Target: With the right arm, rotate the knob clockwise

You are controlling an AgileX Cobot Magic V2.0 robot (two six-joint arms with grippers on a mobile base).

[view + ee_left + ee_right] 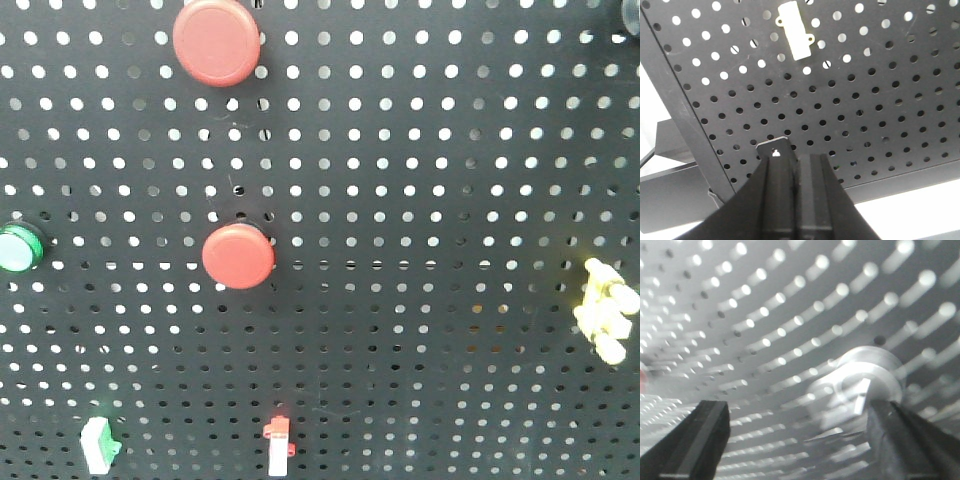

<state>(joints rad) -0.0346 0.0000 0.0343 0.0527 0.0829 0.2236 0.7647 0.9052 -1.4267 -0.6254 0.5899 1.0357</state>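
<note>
The right wrist view is blurred by motion. It shows a round pale knob [867,385] with a raised bar across its face, standing out from the perforated board [765,315]. My right gripper [800,437] is open, wide apart, with nothing held. The knob lies above the gap and close to the right finger [905,440], whose tip overlaps its lower right edge. The left finger [695,440] is far from it. My left gripper [796,167] is shut on nothing, pointing up at the black pegboard [880,110]. Neither gripper shows in the front view.
The front view shows the black pegboard [420,200] with two red round buttons [217,42] [238,256], a green button [18,247], a pale yellow pronged part [606,310], small switches [100,445] [280,447] and a dark part [630,12]. A white switch [795,31] is above the left gripper.
</note>
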